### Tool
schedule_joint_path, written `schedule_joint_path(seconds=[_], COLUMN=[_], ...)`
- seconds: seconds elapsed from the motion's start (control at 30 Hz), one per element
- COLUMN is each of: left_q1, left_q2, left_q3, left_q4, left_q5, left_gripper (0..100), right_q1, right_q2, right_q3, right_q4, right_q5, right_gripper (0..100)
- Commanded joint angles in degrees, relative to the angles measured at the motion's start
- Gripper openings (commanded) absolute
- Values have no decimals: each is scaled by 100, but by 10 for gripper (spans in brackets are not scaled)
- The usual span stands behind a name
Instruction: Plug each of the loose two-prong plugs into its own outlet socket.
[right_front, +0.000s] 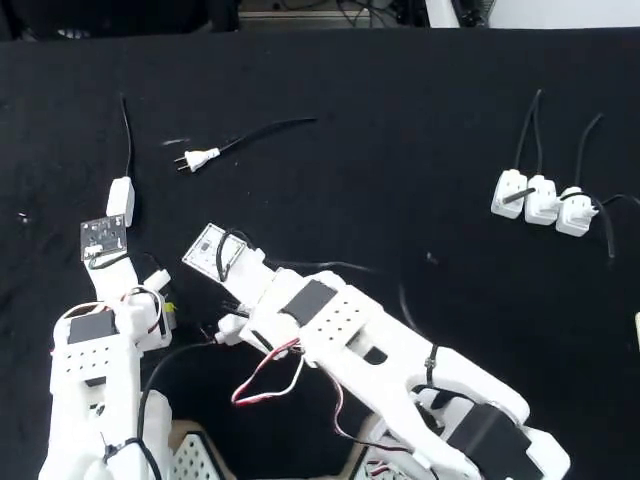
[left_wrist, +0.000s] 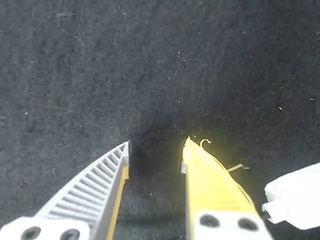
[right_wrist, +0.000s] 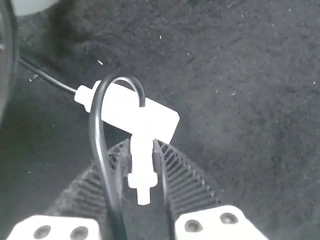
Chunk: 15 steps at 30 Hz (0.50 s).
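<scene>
The right gripper is clamped on a white plug: the right wrist view has its two ribbed fingers pressed against the plug's narrow stem, with the wider body lying crosswise just past the fingertips. A black cord loops off the body and runs back along one finger.

The left gripper is parted and holds nothing. In the left wrist view its grey ribbed finger and yellow finger frame bare black cloth. A white shape sits just beside the yellow finger, and I cannot tell what it is.

The high view adds the layout that the wrist cameras lack. The right arm reaches across toward the left arm, so the two wrists sit near each other, and their own bodies cover the fingertips. A loose plug lies on the cloth ahead of both wrists, apart from each, with its cord trailing away from the arms. A white block with a thin black lead lies just beyond the left wrist. The three outlet sockets stand in a row well apart from both grippers, off to the right arm's outer side. From that height I cannot tell whether any socket has a plug in it
</scene>
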<state>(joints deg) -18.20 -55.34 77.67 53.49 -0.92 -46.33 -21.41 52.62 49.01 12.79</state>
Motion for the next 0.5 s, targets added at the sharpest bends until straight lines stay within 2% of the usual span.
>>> schedule_joint_path(seconds=[0.0,0.17,0.47], left_q1=[4,-22,-31], left_q2=[-97,-97,-97], left_q3=[-295,-303,-303], left_q4=[-9,0,0], left_q5=[44,53,53], left_gripper=[181,181,181], right_q1=[114,105,-97], right_q2=[-356,-699,-242], right_q3=[-224,-655,-910], right_q4=[255,255,-211], right_q5=[-114,-387,-712], right_gripper=[10,10,10])
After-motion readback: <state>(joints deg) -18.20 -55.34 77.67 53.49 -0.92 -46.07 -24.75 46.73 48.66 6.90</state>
